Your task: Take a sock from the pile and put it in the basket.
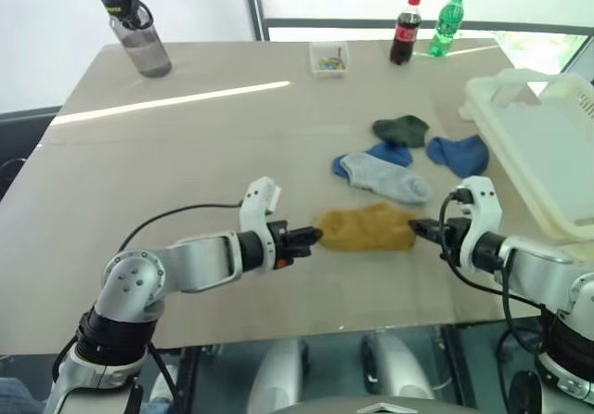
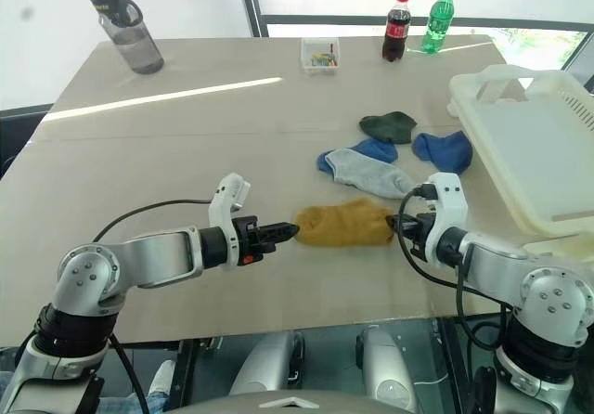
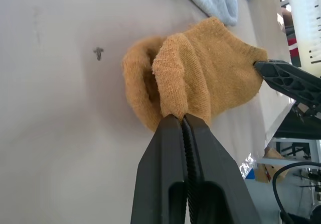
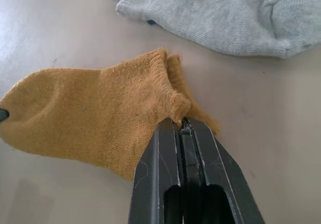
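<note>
- The mustard sock (image 1: 367,229) is stretched between the two grippers just above the table (image 1: 186,154), its long axis running left to right across the front of the table.
- The left gripper (image 1: 314,238) has its black fingers pressed together, pinching the sock's left end; in the left wrist view that end bunches up in folds where the fingers bite.
- The right gripper (image 1: 419,228) pinches the opposite end, fingers clamped on the ribbed cuff (image 4: 170,96), so the cuff points toward the robot's right and the closed end toward its left.
- The rest of the pile lies just behind it: a light grey sock (image 1: 388,177), a blue sock (image 1: 459,154) and a dark green sock (image 1: 402,130), with another bit of blue under the grey one.
- The white basket (image 1: 548,145) sits at the table's right edge, near the pile, apart from the held sock.
- At the far side stand a grey water bottle (image 1: 139,33), a small clear box (image 1: 329,59), a cola bottle (image 1: 405,32) and a green bottle (image 1: 447,22).
</note>
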